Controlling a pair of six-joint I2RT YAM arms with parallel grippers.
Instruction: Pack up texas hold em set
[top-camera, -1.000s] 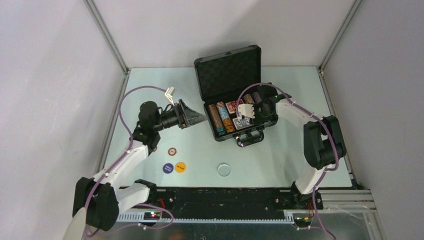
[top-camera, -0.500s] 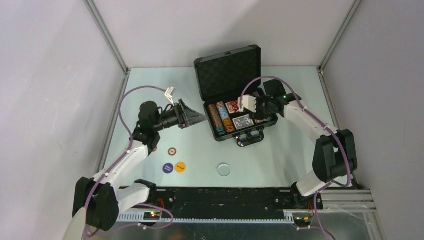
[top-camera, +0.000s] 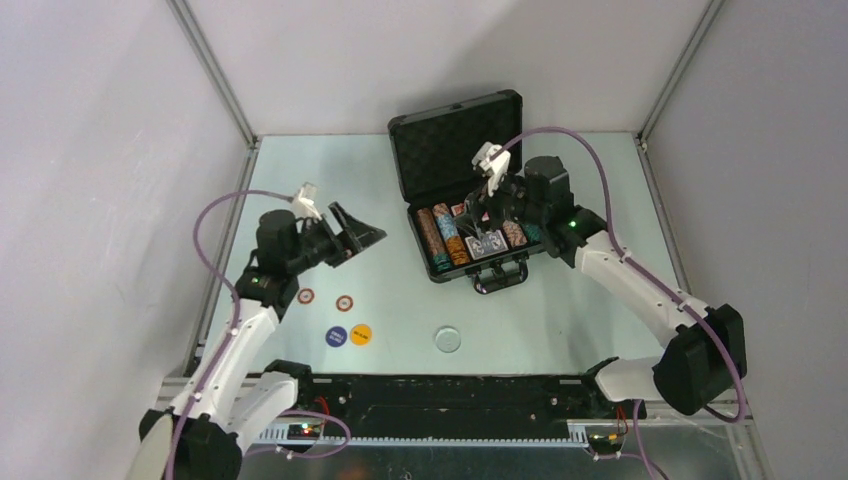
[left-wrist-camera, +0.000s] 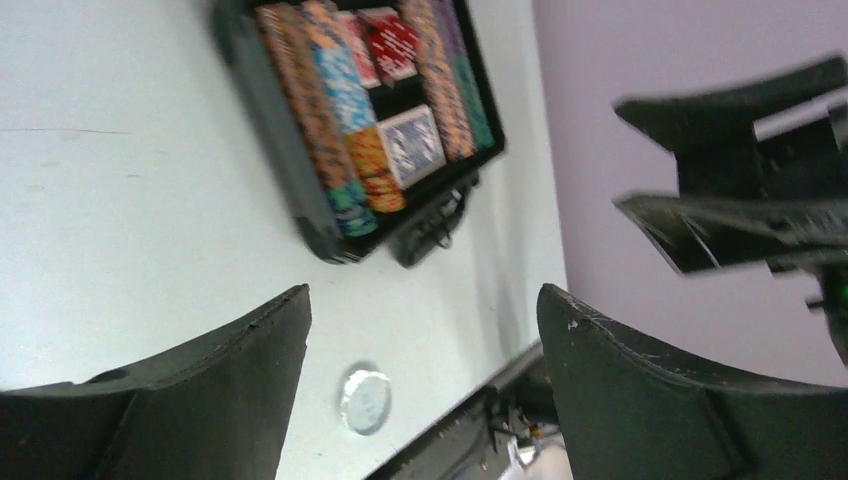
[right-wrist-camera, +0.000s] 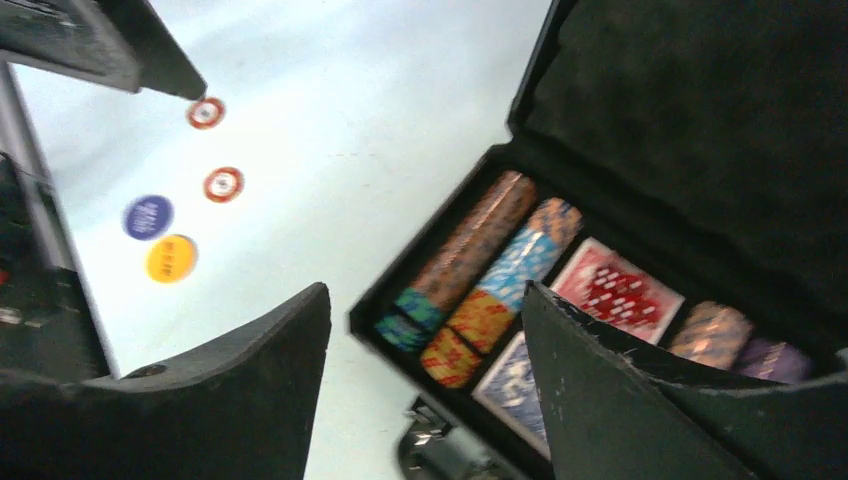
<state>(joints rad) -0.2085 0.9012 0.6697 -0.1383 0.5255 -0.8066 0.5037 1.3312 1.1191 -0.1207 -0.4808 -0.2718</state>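
Pale green table (top-camera: 560, 310) underneath, boxed in by plain pale walls: left wall (top-camera: 100, 200), back wall (top-camera: 440, 50), right wall (top-camera: 770, 180). Silver frame strut (top-camera: 212, 72) slanting up from the far-left corner, second strut (top-camera: 680, 68) up from the far-right. Along the near edge, a black mounting bar (top-camera: 450, 395). Nearer still, a white slotted cable duct (top-camera: 420, 432), then brushed metal sheet (top-camera: 450, 465) right at the front.

Buttons (top-camera: 361, 334) left of case (top-camera: 455, 150)
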